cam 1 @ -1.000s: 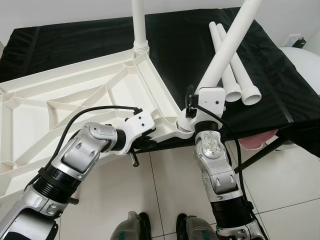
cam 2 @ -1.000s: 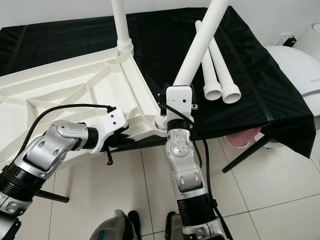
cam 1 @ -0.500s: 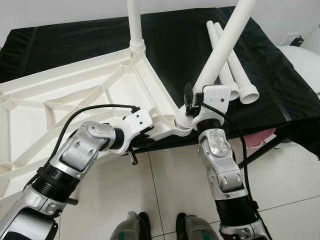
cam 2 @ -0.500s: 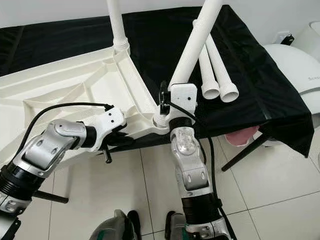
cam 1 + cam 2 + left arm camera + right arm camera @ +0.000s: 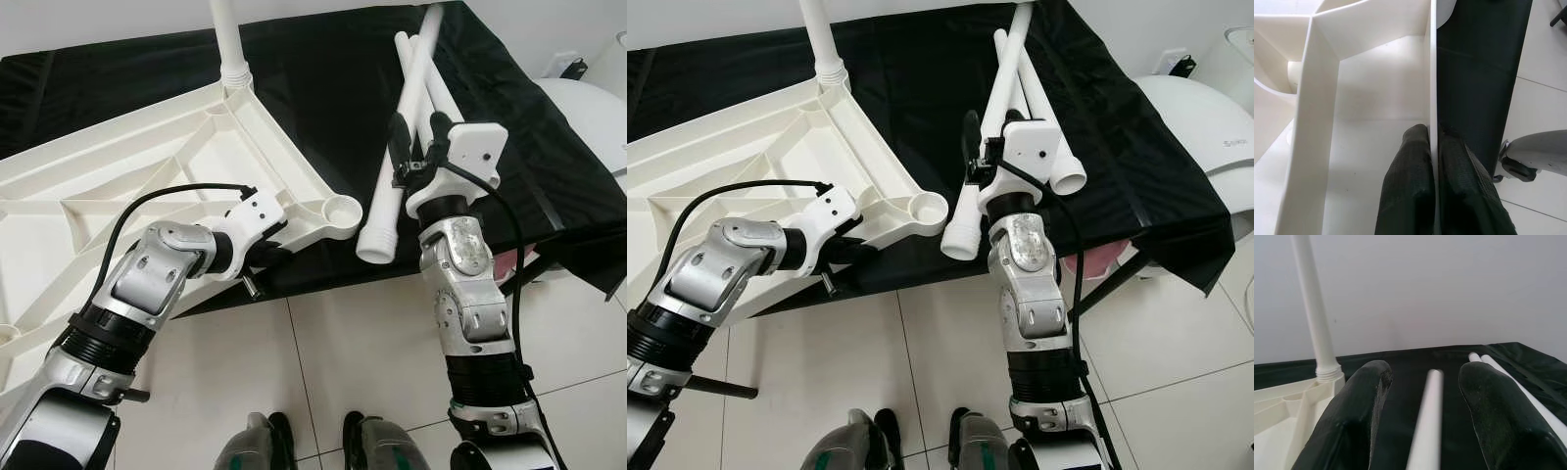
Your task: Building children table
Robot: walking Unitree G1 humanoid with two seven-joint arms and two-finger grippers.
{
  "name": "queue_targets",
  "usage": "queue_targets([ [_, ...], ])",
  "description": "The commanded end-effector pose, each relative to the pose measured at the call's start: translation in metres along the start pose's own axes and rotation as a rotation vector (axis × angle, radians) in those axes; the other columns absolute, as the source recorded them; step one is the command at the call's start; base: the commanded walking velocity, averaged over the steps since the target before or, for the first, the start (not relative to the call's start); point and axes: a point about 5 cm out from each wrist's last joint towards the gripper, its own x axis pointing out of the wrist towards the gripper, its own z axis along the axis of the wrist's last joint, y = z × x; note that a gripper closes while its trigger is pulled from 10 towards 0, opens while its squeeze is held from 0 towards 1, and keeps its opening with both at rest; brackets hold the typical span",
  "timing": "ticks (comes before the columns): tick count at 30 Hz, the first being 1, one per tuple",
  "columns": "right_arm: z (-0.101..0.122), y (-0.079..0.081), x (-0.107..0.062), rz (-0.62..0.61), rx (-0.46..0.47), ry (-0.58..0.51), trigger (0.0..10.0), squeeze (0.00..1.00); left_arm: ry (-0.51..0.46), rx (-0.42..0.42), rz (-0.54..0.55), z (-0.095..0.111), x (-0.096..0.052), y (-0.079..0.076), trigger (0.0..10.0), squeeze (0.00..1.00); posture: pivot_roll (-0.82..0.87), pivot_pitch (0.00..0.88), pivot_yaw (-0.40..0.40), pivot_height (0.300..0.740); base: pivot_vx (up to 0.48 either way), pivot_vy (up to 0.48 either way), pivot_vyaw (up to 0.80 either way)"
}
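**Roughly a quarter built: one leg in, three to go**

Starting at my right gripper (image 5: 972,147): its two black fingers (image 5: 1359,421) are spread wide, with a loose white table leg (image 5: 397,162) running between them. I cannot tell whether either finger touches the leg; they do not look closed on it. The leg lies slanted over the black-covered bench (image 5: 323,88), its threaded end just short of the bench's front edge, beside the empty round socket (image 5: 342,208) at the near corner of the tabletop. The leg is not in that socket.

My left gripper (image 5: 1433,147) is pinched tight on the thin outer rim of the upside-down white tabletop (image 5: 118,196), steadying it close to that empty corner.

Farther out, one leg (image 5: 820,39) stands upright, seated in the far corner socket. Two more spare legs (image 5: 1053,137) lie side by side on the black cloth, just behind the right gripper. A white rounded object (image 5: 1195,108) sits off to the right, over the tiled floor (image 5: 921,372).

My judgement: one leg of four is fitted. The near corner comes next, then the two spare legs.
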Motion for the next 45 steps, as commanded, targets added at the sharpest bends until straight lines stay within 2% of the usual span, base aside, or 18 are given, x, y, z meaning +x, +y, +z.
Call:
queue_targets([
  [1, -0.001, 0.001, -0.002, 0.021, 0.016, -0.004, 10.0, 0.0, 0.003, -0.039, 0.107, -0.006, -0.002, 0.007, 10.0, 0.0, -0.07, 0.188, 0.013, 0.74, 0.0, 0.0, 0.0],
  [15, -0.007, -0.005, 0.0, 0.049, 0.035, 0.018, 10.0, 0.02, 0.002, -0.049, 0.124, -0.006, -0.002, 0.012, 10.0, 0.0, -0.08, 0.185, 0.019, 0.74, 0.0, 0.0, 0.0],
  [16, -0.007, -0.007, 0.0, 0.051, 0.043, 0.022, 10.0, 1.0, 0.001, -0.049, 0.123, -0.006, -0.002, 0.012, 10.0, 0.0, -0.08, 0.185, 0.019, 0.74, 0.0, 0.0, 0.0],
  [20, -0.007, -0.008, 0.001, 0.055, 0.048, 0.025, 10.0, 1.0, -0.001, -0.051, 0.125, -0.006, -0.003, 0.013, 10.0, 0.0, -0.07, 0.189, 0.021, 0.74, 0.0, 0.0, 0.0],
  [21, -0.008, -0.009, 0.001, 0.058, 0.04, 0.027, 10.0, 1.0, -0.009, -0.064, 0.123, -0.006, -0.004, 0.014, 10.0, 1.0, -0.07, 0.192, 0.02, 0.74, 0.0, 0.0, 0.0],
  [22, -0.008, -0.009, 0.001, 0.058, 0.04, 0.027, 10.0, 1.0, -0.009, -0.064, 0.123, -0.006, -0.004, 0.014, 10.0, 1.0, -0.07, 0.192, 0.02, 0.74, 0.0, 0.0, 0.0],
  [23, -0.008, -0.009, 0.002, 0.061, 0.033, 0.029, 10.0, 0.76, -0.015, -0.071, 0.122, -0.005, -0.005, 0.014, 10.0, 1.0, -0.07, 0.193, 0.02, 0.74, 0.0, 0.0, 0.0],
  [24, -0.009, -0.01, 0.002, 0.064, 0.03, 0.034, 10.0, 0.0, -0.022, -0.079, 0.122, -0.005, -0.006, 0.015, 10.0, 1.0, -0.07, 0.195, 0.021, 0.74, 0.0, 0.0, 0.0],
  [31, -0.013, -0.012, 0.004, 0.07, 0.032, 0.061, 10.0, 0.0, -0.028, -0.083, 0.128, -0.002, -0.009, 0.016, 10.0, 1.0, -0.06, 0.201, 0.025, 0.74, 0.0, 0.0, 0.0],
  [32, -0.014, -0.013, 0.005, 0.074, 0.028, 0.068, 10.0, 0.0, -0.03, -0.081, 0.129, -0.001, -0.01, 0.017, 10.0, 0.71, -0.06, 0.202, 0.026, 0.74, 0.0, 0.0, 0.0],
  [33, -0.014, -0.013, 0.005, 0.074, 0.028, 0.068, 10.0, 0.0, -0.03, -0.081, 0.129, -0.001, -0.01, 0.017, 10.0, 0.71, -0.06, 0.202, 0.026, 0.74, 0.0, 0.0, 0.0],
  [35, -0.015, -0.015, 0.007, 0.076, 0.019, 0.079, 10.0, 0.0, -0.045, -0.083, 0.127, 0.003, -0.014, 0.018, 10.0, 0.0, -0.06, 0.203, 0.027, 0.74, 0.0, 0.0, 0.0],
  [38, -0.017, -0.02, 0.01, 0.06, 0.017, 0.092, 10.0, 0.0, -0.089, -0.106, 0.121, 0.01, -0.018, 0.019, 10.0, 0.0, -0.06, 0.203, 0.027, 0.74, 0.0, 0.0, 0.0],
  [40, -0.018, -0.024, 0.013, 0.044, 0.005, 0.103, 10.0, 0.0, -0.172, -0.151, 0.142, 0.022, -0.026, 0.024, 10.0, 0.0, -0.06, 0.203, 0.029, 0.74, 0.0, 0.0, 0.0],
  [42, -0.018, -0.024, 0.013, 0.044, 0.005, 0.103, 10.0, 0.0, -0.172, -0.151, 0.142, 0.022, -0.026, 0.024, 10.0, 0.0, -0.06, 0.203, 0.029, 0.74, 0.0, 0.0, 0.0],
  [44, -0.018, -0.025, 0.015, 0.041, -0.001, 0.106, 10.0, 0.0, -0.203, -0.165, 0.157, 0.026, -0.029, 0.026, 10.0, 0.0, -0.06, 0.203, 0.029, 0.74, 0.0, 0.0, 0.0],
  [45, -0.018, -0.027, 0.017, 0.033, -0.002, 0.111, 10.0, 0.0, -0.245, -0.18, 0.2, 0.033, -0.033, 0.031, 10.0, 0.0, -0.06, 0.201, 0.027, 0.74, 0.0, 0.0, 0.0],
])
